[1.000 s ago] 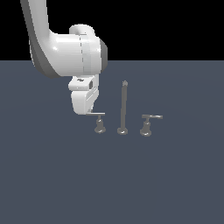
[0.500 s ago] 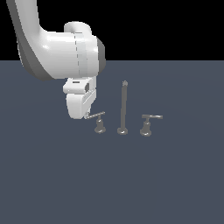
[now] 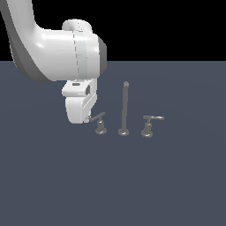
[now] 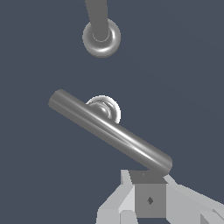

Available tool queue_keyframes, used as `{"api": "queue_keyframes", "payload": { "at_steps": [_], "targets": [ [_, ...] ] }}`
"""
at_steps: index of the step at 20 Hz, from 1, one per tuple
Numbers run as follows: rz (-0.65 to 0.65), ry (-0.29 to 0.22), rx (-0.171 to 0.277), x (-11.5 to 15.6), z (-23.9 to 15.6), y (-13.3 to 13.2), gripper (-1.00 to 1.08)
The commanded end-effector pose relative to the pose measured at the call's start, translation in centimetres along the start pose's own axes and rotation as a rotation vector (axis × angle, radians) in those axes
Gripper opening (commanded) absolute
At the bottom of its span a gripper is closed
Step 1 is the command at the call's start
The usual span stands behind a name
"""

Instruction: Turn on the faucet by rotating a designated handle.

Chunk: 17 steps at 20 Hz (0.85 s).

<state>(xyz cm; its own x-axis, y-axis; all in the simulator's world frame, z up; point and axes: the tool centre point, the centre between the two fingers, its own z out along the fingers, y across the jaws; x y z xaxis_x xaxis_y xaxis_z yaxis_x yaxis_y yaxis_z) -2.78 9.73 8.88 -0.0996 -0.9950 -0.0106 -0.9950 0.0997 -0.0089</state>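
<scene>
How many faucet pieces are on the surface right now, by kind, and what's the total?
Lever handles: 2, the handle by the end effector, with its arm overhanging toward the exterior view's left, and the twin handle overhanging toward the right.
Spout rods: 1, the spout rod, upright between them.
Total: 3 grey metal pieces.

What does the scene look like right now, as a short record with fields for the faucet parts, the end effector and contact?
spout: tall thin rod, upright on a round foot
target handle: lever on the exterior view's left of the spout, arm tilted
twin handle: lever on the exterior view's right, untouched
end effector: at the target lever's free tip
contact: appears to touch the tip; open or shut unclear
</scene>
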Motion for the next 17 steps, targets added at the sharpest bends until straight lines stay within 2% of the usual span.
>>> {"api": "queue_keyframes", "payload": {
  "at_steps": [1,7,8,16,17],
  "targets": [
    [0.016,0.008,-0.005,1.8,0.0,0.6,-1.00],
    [0.019,0.011,-0.009,3.5,-0.1,1.8,-1.00],
    [-0.005,0.001,-0.003,1.7,0.0,1.5,-1.00],
    [0.018,0.010,-0.009,7.2,-0.1,0.8,-1.00],
    [0.018,0.010,-0.009,7.2,-0.1,0.8,-1.00]
  ]
}}
